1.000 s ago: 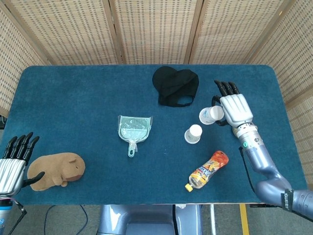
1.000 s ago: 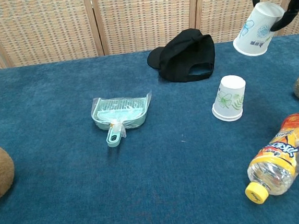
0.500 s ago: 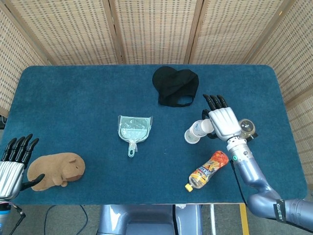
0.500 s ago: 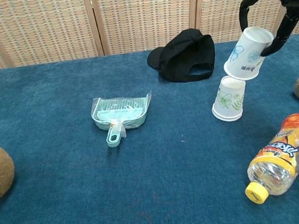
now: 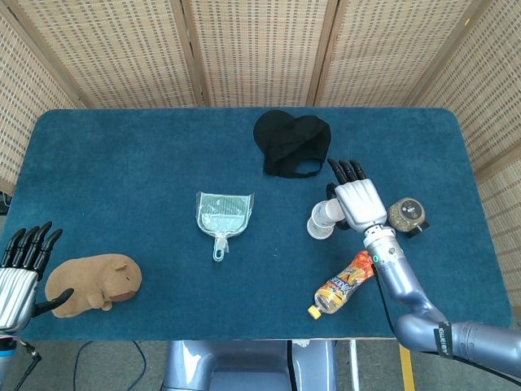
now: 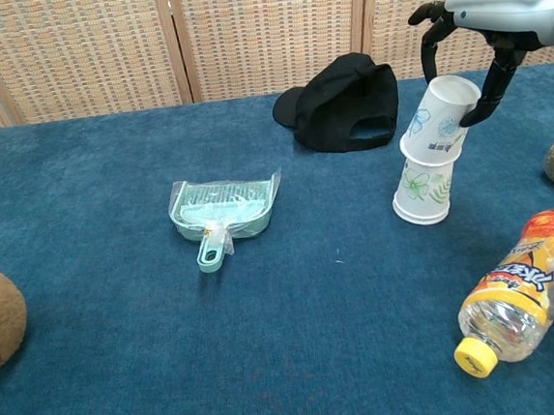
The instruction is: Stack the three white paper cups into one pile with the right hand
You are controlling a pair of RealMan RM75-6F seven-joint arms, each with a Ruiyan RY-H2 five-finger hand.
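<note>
A white paper cup (image 6: 423, 193) with a green leaf print stands upside down on the blue table. Tilted on its top sits a second upside-down cup (image 6: 438, 121) with blue print, its rim slipped partly over the lower one. My right hand (image 6: 493, 14) reaches over from the right and grips this upper cup between thumb and fingers. From the head view the right hand (image 5: 358, 204) covers a little of the upper cup (image 5: 331, 211), and the lower cup (image 5: 317, 227) shows only at its rim. I see just two cups. My left hand (image 5: 21, 273) hovers at the table's near left edge, fingers spread, holding nothing.
A black cap (image 6: 343, 102) lies behind the cups. To their right stands a small jar of grains (image 5: 405, 214), and an orange drink bottle (image 6: 517, 288) lies on its side in front. A pale green dustpan (image 6: 222, 212) sits mid-table. A brown plush toy (image 5: 91, 281) is next to my left hand.
My right hand has carried the blue-print cup down and to the left, from the air beside the standing cup onto its top. The jar has come into sight. The left hand has hardly moved.
</note>
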